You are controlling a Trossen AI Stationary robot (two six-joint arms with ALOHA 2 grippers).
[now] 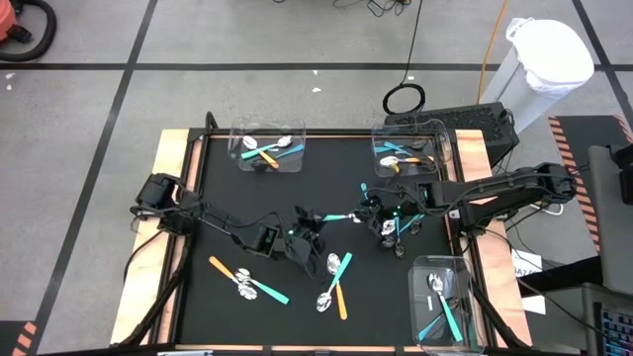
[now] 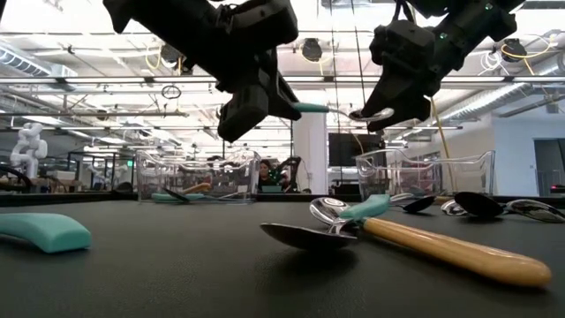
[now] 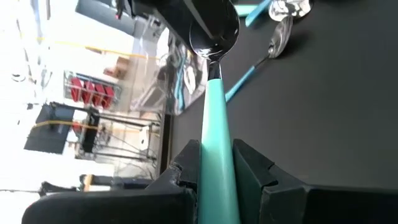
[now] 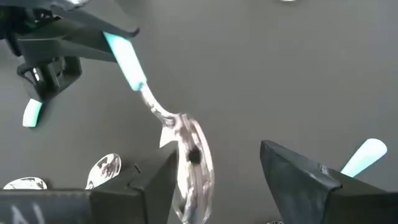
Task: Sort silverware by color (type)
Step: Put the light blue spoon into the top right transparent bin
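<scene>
teal spoon (image 3: pixel 217 124) handle end hidden in left end effector (image 3: pixel 217 171)

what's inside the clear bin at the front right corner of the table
The front-right bin holds a spoon with a teal handle and at least one more teal-handled utensil. The bin's far end is in the high view, so anything there can be seen.

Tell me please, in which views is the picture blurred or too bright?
Low view: the orange-handled utensil lying nearest is soft, and the ceiling lights glare. Left wrist view: the room behind is washed out white, while the teal-handled spoon in the left end effector stays sharp. Right wrist view: the spoon's head is smeared.
</scene>
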